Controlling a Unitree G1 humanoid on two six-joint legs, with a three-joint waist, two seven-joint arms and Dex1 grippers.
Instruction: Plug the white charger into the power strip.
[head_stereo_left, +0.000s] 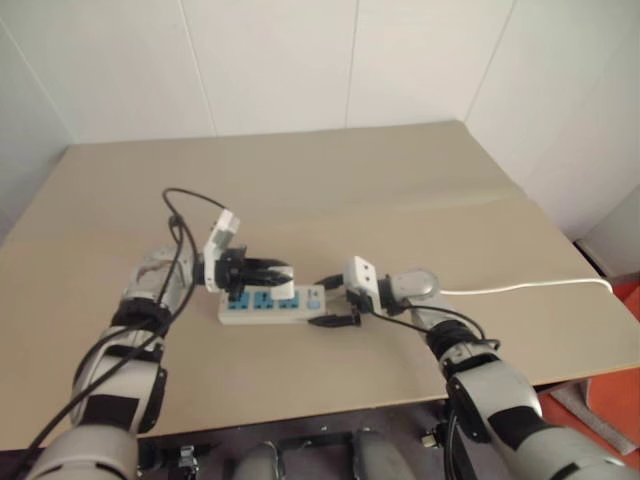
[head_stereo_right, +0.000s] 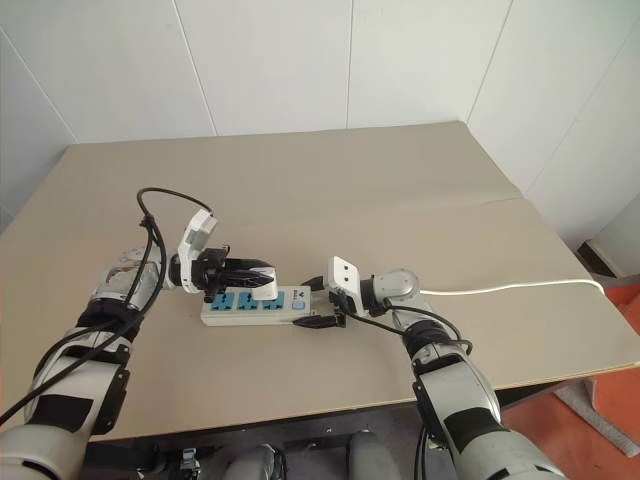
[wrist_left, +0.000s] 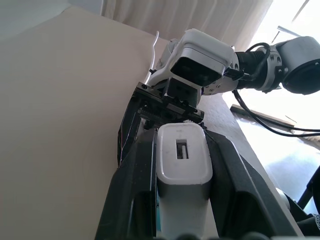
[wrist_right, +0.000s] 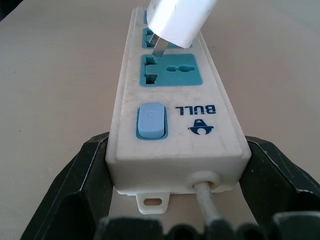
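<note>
The left gripper (head_stereo_left: 262, 272) is clamped on the white charger (head_stereo_left: 280, 281), its two black fingers (wrist_left: 132, 185) pressed against the charger's sides, and it holds the charger over the power strip (head_stereo_left: 272, 305), which lies flat on the table (head_stereo_left: 400, 180). In the right wrist view the charger (wrist_right: 180, 17) hangs tilted above the blue socket faces, its metal prongs (wrist_right: 160, 46) just over the boundary between the middle socket and the one nearest the switch (wrist_right: 151, 120), not yet seated in any slot.

The right gripper (head_stereo_left: 335, 300) is closed on the strip's switch end, a finger against each long side, where the thin cord (head_stereo_left: 530, 287) leaves toward the table's right edge. The strip's long axis runs left to right across the robot's front, so the two grippers face one another along it, the left arm carrying the plug and the right bracing the bar.

The move ahead seems to turn on the short drop from prongs to slots: the charger sits directly above the strip but leaning, so it likely needs squaring to the socket face before pressing down.
</note>
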